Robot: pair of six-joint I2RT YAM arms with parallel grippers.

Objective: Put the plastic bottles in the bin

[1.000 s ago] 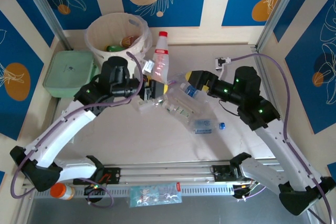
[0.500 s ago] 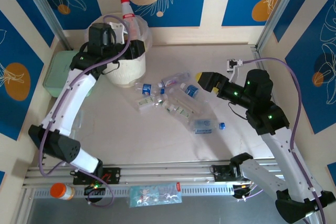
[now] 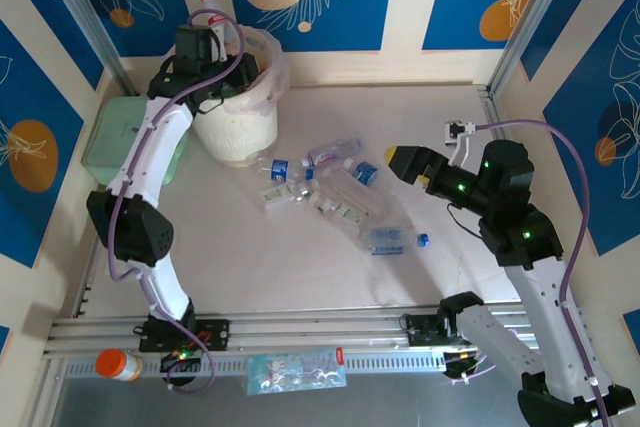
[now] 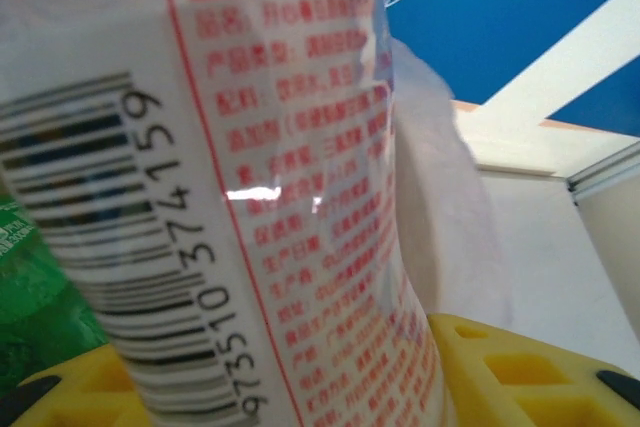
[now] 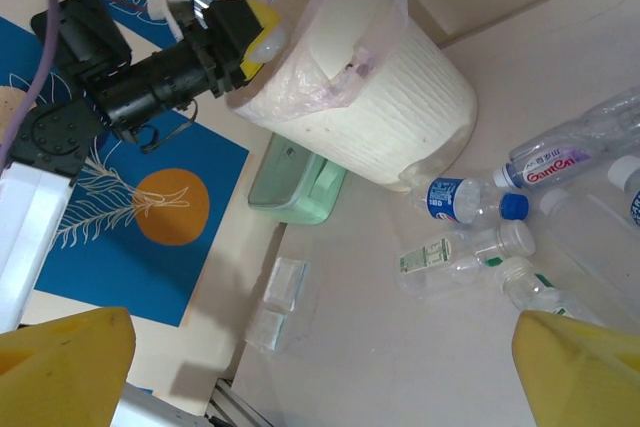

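1. The left gripper (image 5: 256,33) pinches the held bottle (image 3: 210,5) on its label, with a yellow finger (image 4: 520,372) pressed on each side. The bottle hangs over the bin (image 3: 240,122), which stands at 11 o'clock on the table. It is over the middle of the opening.
2. If you let go here, I think the base can clear the rim. The bottle would then fall into the bin.
3. Your left arm passes just beside the bin's wall. A sideways push could tip the bin or drag the liner.
4. The held bottle's long axis is nearly upright. Its red cap is on top and leans a little toward 12 o'clock.
5. The right gripper (image 3: 400,159) has its fingers spread wide and holds nothing. It waits at 3 o'clock from the loose bottles (image 3: 335,192) at the table's centre.
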